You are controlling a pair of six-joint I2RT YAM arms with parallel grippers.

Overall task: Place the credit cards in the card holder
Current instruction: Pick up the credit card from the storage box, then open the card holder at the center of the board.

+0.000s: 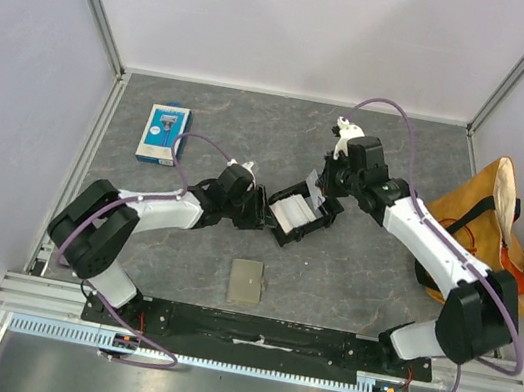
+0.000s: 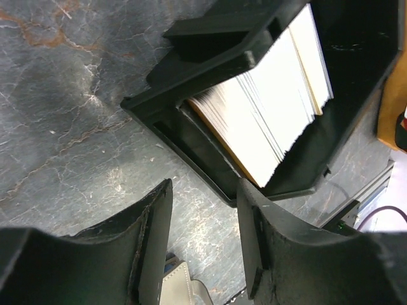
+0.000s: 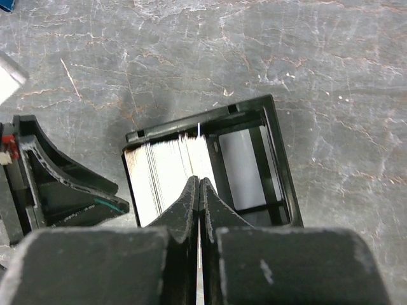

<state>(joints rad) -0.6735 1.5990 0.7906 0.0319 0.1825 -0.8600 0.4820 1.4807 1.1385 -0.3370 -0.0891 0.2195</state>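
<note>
A stack of white credit cards (image 1: pixel 292 210) stands on edge in a black box-like tray (image 1: pixel 308 233) at mid-table. My right gripper (image 3: pixel 199 181) is over the stack, shut on one thin white card (image 3: pixel 199 131) seen edge-on between the fingers. The rest of the stack (image 3: pixel 162 170) leans to its left. My left gripper (image 1: pixel 259 210) sits just left of the tray, open; in its wrist view the gripper (image 2: pixel 205 187) holds nothing and the tray (image 2: pixel 191 111) lies just ahead. The grey-tan card holder (image 1: pixel 247 282) lies flat nearer the arm bases, apart from both grippers.
A blue-and-white retail pack (image 1: pixel 164 132) lies at the back left. A yellow-orange bag (image 1: pixel 499 233) rests against the right wall. Light walls and metal rails enclose the table on three sides.
</note>
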